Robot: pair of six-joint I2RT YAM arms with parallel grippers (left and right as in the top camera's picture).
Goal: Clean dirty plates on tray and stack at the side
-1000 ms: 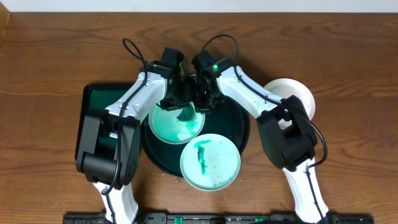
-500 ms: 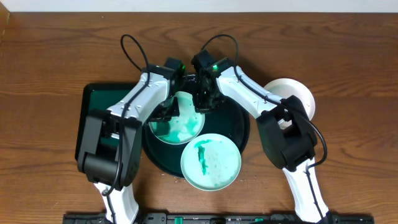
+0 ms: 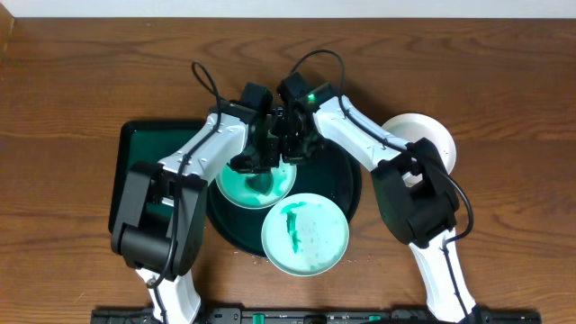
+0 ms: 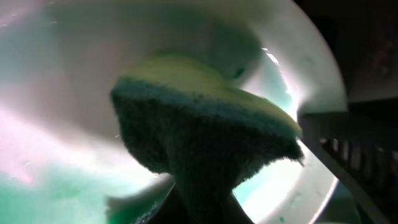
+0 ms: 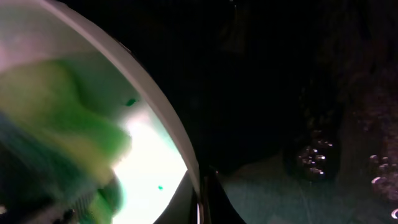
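Observation:
A pale mint plate with wet green smears lies on the black tray. My left gripper is shut on a sponge and presses it on this plate. In the left wrist view the sponge covers part of the plate. My right gripper is shut on the plate's far rim, which shows in the right wrist view. A second mint plate with a green streak rests on the tray's front edge. A white plate sits on the table at the right.
A dark green rectangular tray lies at the left, partly under my left arm. Both arms cross over the back of the black tray. Brown wooden table surrounds everything.
My left gripper swept the sponge to the left over the plate, then back right toward the right gripper. The right gripper kept its hold on the rim.

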